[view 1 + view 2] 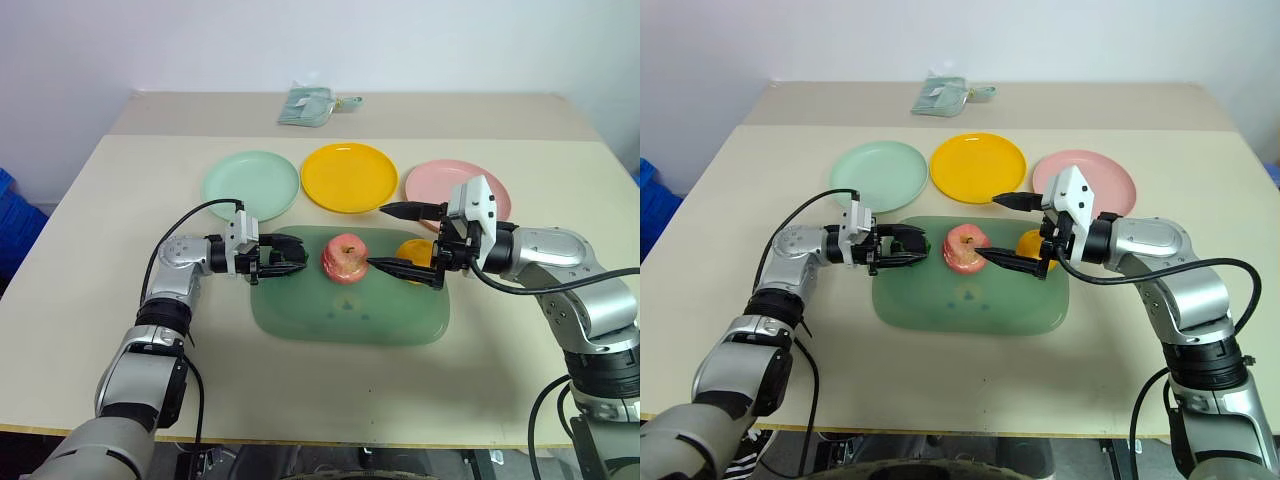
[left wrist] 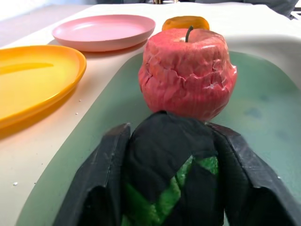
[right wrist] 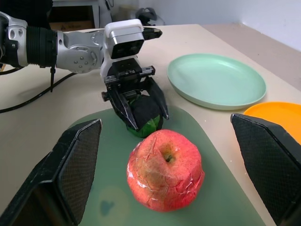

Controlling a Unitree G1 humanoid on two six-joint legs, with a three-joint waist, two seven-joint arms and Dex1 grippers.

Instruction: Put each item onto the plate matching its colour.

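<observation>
Landmark: large translucent green rounded-rectangle tray, lying nearest on the beige table.
Left arm: reaches level across the tray's left edge, its gripper pointing toward the tray's middle.
Left gripper state: black fingers clamped on the dark green, nearly black knobbly ball, at the tray's left end.
Right arm: bent in from the tray's right side, its gripper held above the tray's right half.
Right gripper state: fingers spread wide, holding nothing, either side of the apple.
Pinkish-red apple: upright on the tray's middle, stem up, wrinkled skin, just beside the ball.
Orange-yellow round fruit: on the tray's right end, partly hidden by the right gripper.
Plates: beyond the tray, a row of round shallow plastic plates, mint green, yellow, pink.
Farthest: pale green dustpan, well beyond the tray.
</observation>
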